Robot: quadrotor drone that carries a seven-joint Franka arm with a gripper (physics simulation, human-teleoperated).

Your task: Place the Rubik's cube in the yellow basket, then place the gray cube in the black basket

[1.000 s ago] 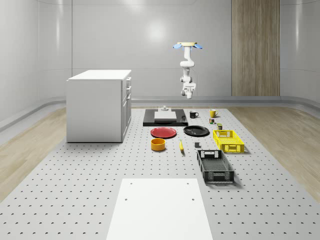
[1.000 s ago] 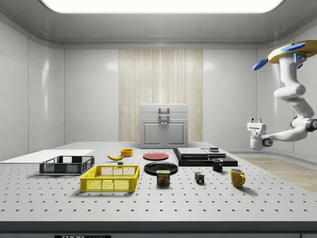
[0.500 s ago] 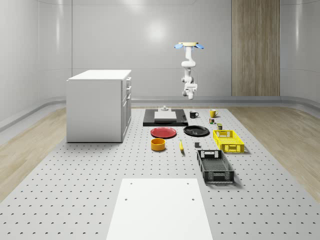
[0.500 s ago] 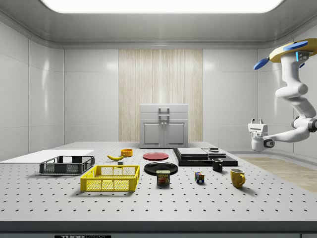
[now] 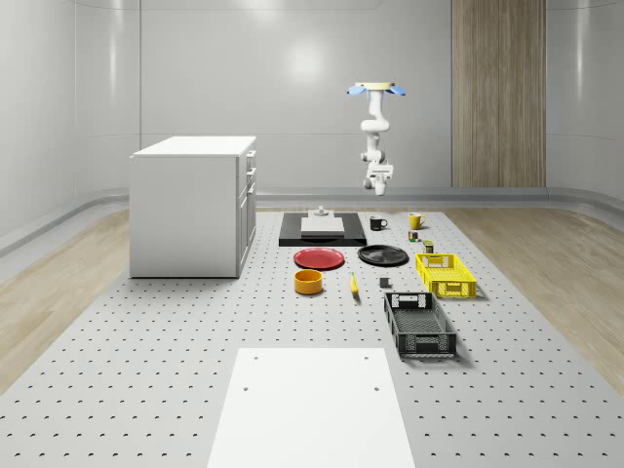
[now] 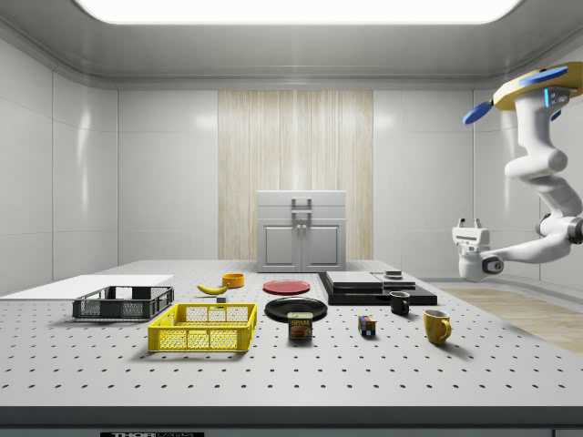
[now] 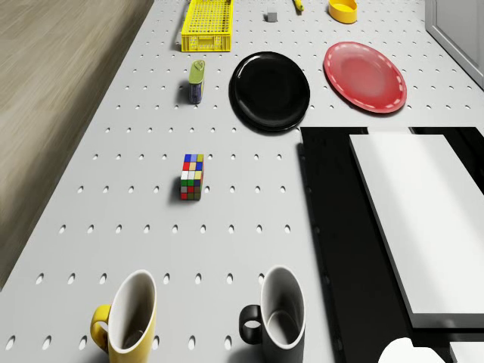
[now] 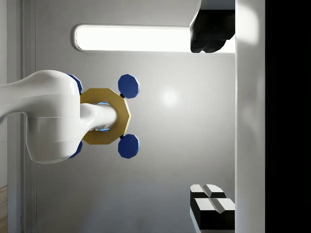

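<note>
Pincer [image 6: 471,223] aloft; two baskets, two mugs.

setting: simulated robotics test lab, indoor. evidence: large perforated optical-bench table [image 5: 146,370] with a regular grid of mounting holes; white cabinet [image 5: 193,205] standing on it; beyond the cabinet, smooth grey panelled walls [image 5: 292,88] with curved corners; a wood-slat wall panel [image 5: 497,93] behind the cabinet; wooden floor [image 5: 58,283] beside the table; long ceiling light panel [image 6: 296,9] above the cabinet.
</note>
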